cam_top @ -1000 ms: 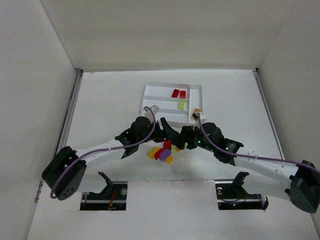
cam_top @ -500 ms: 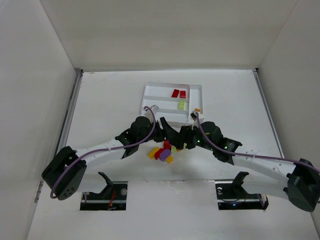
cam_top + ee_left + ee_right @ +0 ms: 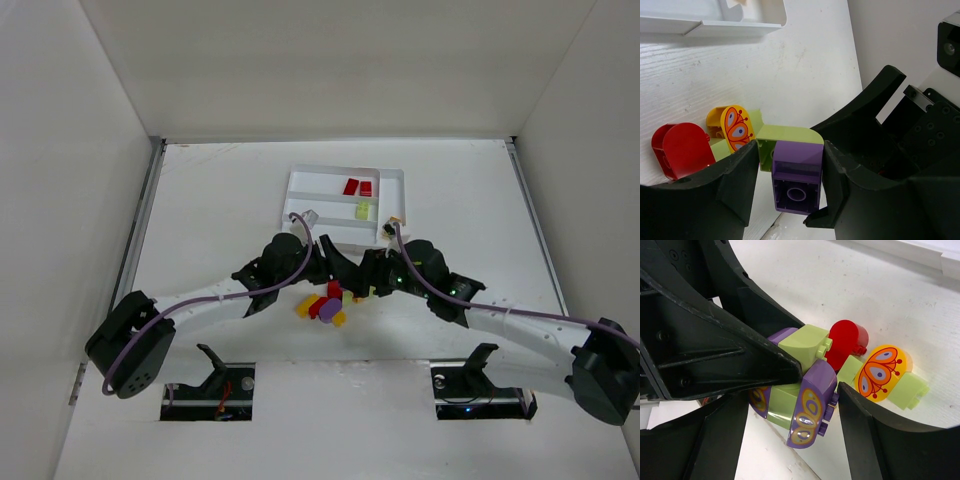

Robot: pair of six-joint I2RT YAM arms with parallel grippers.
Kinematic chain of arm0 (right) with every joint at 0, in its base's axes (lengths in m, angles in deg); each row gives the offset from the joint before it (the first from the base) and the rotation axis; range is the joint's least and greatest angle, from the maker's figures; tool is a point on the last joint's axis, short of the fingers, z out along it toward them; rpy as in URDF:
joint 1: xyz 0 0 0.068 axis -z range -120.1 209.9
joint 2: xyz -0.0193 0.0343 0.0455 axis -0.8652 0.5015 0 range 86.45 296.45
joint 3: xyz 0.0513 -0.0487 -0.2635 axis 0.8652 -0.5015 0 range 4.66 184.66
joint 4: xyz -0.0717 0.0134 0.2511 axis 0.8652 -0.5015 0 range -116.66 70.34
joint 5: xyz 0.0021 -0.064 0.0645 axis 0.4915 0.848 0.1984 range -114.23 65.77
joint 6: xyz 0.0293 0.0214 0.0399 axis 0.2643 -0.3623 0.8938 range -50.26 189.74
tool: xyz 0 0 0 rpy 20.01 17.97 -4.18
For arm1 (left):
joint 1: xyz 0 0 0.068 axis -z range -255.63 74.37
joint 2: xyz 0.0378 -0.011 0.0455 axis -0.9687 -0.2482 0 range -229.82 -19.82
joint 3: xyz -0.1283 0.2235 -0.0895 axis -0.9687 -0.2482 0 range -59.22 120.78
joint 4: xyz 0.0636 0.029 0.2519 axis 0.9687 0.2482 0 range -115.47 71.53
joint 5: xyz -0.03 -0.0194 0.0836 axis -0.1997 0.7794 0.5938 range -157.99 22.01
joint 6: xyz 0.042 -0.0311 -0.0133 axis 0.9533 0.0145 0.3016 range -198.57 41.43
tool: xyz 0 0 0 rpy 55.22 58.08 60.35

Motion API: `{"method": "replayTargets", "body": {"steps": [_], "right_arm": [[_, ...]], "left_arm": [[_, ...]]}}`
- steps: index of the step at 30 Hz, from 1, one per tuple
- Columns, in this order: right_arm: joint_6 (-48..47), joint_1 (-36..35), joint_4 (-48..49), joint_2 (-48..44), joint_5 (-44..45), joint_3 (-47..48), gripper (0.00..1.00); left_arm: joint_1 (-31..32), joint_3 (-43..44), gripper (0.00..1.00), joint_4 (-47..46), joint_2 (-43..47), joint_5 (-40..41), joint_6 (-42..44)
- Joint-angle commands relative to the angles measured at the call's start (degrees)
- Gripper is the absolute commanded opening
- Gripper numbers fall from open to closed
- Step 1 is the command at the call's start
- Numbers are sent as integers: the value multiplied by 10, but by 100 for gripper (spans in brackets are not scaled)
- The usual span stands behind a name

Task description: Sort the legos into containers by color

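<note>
A pile of legos lies on the table in front of the white tray. Two red bricks and a lime one lie in separate tray slots. My left gripper is closed on two bricks. Its jaws straddle a purple brick, the right finger against it and the left finger against the lime brick joined just behind. My right gripper is closed, its jaws round a purple butterfly brick and a lime brick.
A red rounded brick, an orange-yellow butterfly brick and a lime brick lie loose beside the jaws. The two grippers almost touch over the pile. The tray's near edge is close behind. White walls surround the table.
My right arm has crept slightly left toward the pile. My left arm has barely moved. The bricks in the tray are unchanged.
</note>
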Motion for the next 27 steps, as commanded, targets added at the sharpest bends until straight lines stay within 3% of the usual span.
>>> {"method": "replayTargets", "body": {"steps": [1, 5, 8, 12, 20, 27], "right_arm": [[18, 12, 94, -3, -3, 14, 64], [20, 12, 97, -9, -2, 10, 68], [20, 13, 97, -18, -2, 3, 75], [20, 13, 97, -25, -3, -3, 86], [13, 14, 93, -55, -1, -16, 99], [13, 48, 99, -127, -29, -58, 100]], "left_arm": [[21, 5, 37, -28, -1, -66, -7], [11, -1, 22, -31, 7, -60, -7], [-1, -8, 17, -41, 17, -54, -12], [-14, -13, 13, -56, 14, -53, -30], [-40, -25, 12, -77, 7, -61, -54], [-66, -31, 12, -77, 23, -78, -63]]}}
